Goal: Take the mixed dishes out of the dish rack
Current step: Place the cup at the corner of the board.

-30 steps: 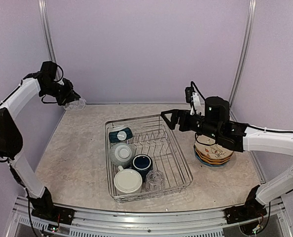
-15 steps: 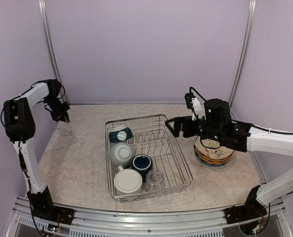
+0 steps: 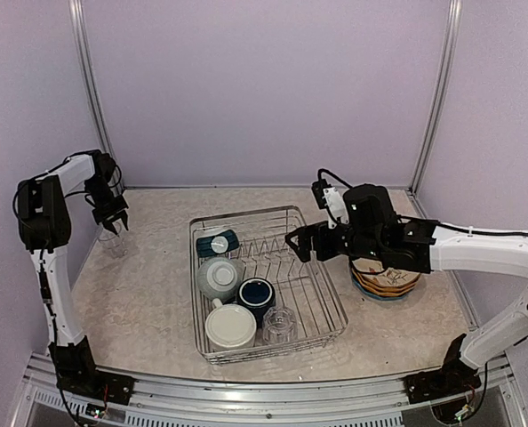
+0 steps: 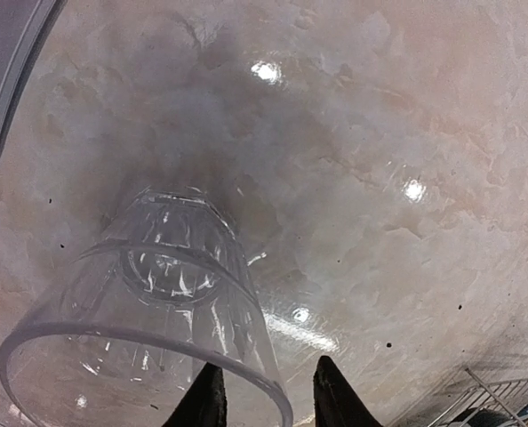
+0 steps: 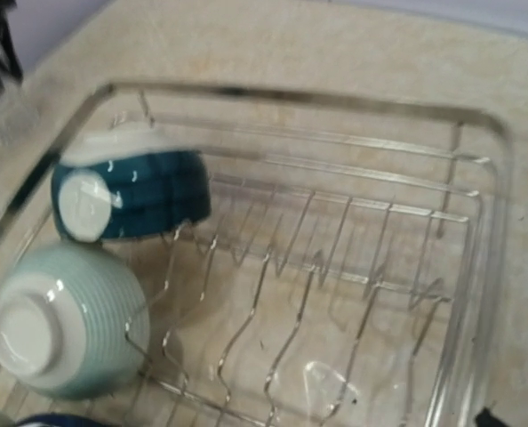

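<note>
"How many glasses?"
"Two: one glass [image 3: 280, 325] in the rack [image 3: 246, 213], a second glass [image 3: 113, 240] by the left edge."
"Mugs?"
"Two: a navy mug [image 3: 256, 293] and a cream mug [image 3: 230, 326]. Two bowls too: a teal bowl [image 3: 218, 242] and a pale green bowl [image 3: 220, 276]."
"Plates?"
"One stack of plates [image 3: 387, 281] near the right edge; I can't count them."

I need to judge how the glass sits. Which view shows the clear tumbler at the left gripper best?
Left wrist: the clear tumbler fills the lower left of the frame, mouth-up on the table, its rim inside the left gripper. Top external shows it only small and faint under that gripper; right wrist misses it.
</note>
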Controlling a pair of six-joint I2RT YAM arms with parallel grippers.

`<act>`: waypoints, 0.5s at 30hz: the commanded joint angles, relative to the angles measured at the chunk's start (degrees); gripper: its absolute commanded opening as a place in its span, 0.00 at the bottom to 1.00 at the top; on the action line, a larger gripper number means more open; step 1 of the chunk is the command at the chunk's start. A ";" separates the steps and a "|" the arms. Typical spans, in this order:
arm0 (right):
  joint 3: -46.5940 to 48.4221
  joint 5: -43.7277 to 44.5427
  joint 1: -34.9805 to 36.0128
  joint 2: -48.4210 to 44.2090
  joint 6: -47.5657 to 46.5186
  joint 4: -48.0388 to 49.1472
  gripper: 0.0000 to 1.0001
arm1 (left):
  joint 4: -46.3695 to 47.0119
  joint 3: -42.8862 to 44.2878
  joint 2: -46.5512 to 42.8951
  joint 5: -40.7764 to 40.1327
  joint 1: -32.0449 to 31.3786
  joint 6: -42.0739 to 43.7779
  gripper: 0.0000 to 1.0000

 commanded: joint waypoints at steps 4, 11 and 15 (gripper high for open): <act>10.06 6.44 6.29 9.22 -5.47 -10.23 1.00 | -0.40 0.08 -3.69 -2.88 -0.72 0.65 0.51; 13.00 1.66 9.46 12.66 -4.74 -13.81 1.00 | 7.79 -6.53 -16.25 -2.62 -6.09 1.30 0.69; 15.91 1.21 11.89 14.97 -3.82 -18.90 1.00 | 15.93 -12.28 -25.55 -0.56 -10.43 1.95 0.76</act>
